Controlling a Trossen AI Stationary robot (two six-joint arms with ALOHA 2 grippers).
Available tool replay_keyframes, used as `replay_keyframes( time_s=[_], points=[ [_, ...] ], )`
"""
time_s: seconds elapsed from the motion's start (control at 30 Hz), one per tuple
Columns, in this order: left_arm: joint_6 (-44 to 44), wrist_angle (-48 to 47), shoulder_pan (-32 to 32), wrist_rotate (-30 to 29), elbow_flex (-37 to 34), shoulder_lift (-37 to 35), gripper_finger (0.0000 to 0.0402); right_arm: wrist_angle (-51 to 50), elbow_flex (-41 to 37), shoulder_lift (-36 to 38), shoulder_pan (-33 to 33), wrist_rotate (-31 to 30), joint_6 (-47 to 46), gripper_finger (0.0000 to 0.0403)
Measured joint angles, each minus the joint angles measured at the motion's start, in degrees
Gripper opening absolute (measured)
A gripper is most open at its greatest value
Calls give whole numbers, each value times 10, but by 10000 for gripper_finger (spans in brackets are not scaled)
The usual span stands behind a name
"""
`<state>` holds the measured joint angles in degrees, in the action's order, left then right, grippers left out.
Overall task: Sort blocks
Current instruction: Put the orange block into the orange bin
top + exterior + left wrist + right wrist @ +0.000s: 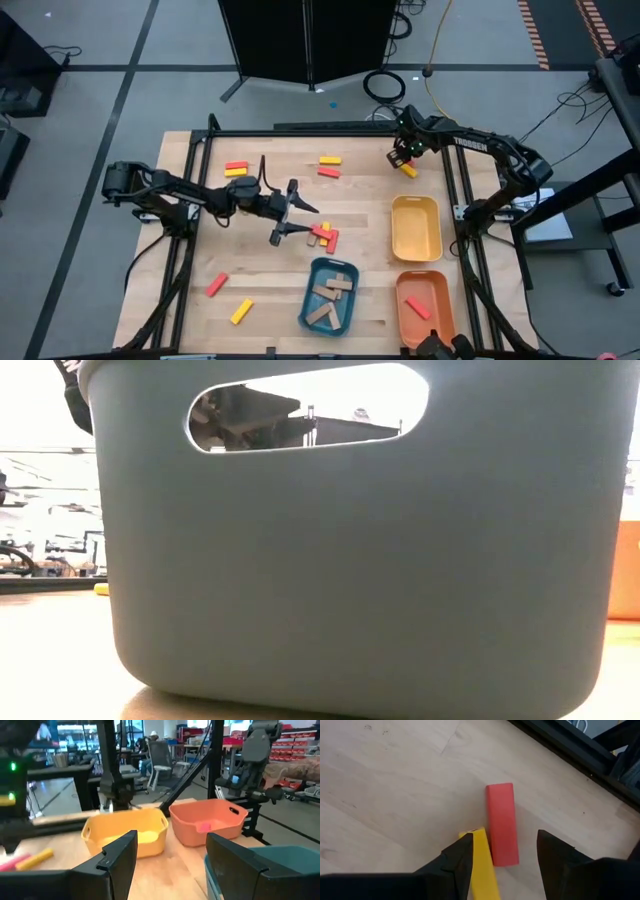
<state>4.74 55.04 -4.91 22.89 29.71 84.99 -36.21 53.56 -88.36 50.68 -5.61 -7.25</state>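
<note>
Hovering: your right end effector [502, 865] spread over touching red block [501, 822] and yellow block [484, 865] on tabletop [270, 290]; left end effector [290, 212] spread mid-tabletop, empty.

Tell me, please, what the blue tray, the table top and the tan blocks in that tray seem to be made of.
Blue tray: probably moulded plastic; smooth matte wall, rounded corners, cut-out handle in the low view.
Table top: pale wood, likely sealed; grain and plank seams show.
Tan blocks: apparently unpainted wood, a darker, greyer brown than the table; grain too small to confirm.
</note>
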Motion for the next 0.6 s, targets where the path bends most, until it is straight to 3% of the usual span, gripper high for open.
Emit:
replay_keyframes(
  time_s=[0.23, 0.43, 0.6],
  points=[
    [7, -2, 0, 59, 33, 0, 233, 1, 0, 0, 0, 0, -55, 143],
    [49, -29, -8, 69, 41, 0, 233, 5, 0, 0, -2, -3, -120, 143],
    [1, -31, -89, 58, 38, -6, 233, -20, 0, 0, -5, 8, -180, 143]
  ],
)
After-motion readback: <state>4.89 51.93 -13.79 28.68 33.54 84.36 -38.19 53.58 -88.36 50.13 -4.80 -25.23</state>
